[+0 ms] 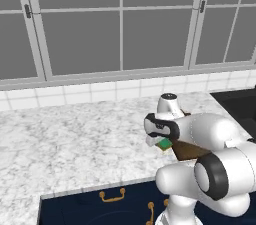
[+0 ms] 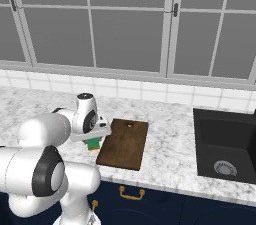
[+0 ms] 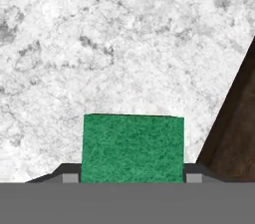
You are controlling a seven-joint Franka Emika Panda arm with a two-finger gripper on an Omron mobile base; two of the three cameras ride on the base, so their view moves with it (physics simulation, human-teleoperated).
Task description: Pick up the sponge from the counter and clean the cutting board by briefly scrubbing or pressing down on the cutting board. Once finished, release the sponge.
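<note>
The green-topped sponge (image 3: 132,148) lies on the white marbled counter (image 3: 99,44), just left of the dark brown cutting board (image 3: 234,133). My gripper (image 3: 132,175) hangs right over the sponge, and its two dark fingertips (image 3: 69,177) press against the sponge's left and right sides. From the left base view, the sponge (image 1: 164,144) peeks out under the hand, with the cutting board (image 1: 192,151) partly behind my arm. The right base view has the sponge (image 2: 93,143) beneath the gripper (image 2: 95,138), beside the board (image 2: 125,144), whose small hole is at the far end.
A black sink (image 2: 225,144) is set into the counter (image 2: 170,154) to the right of the board. White tiled backsplash and tall windows stand behind. Navy cabinets with brass handles (image 2: 132,194) run below the counter's front edge.
</note>
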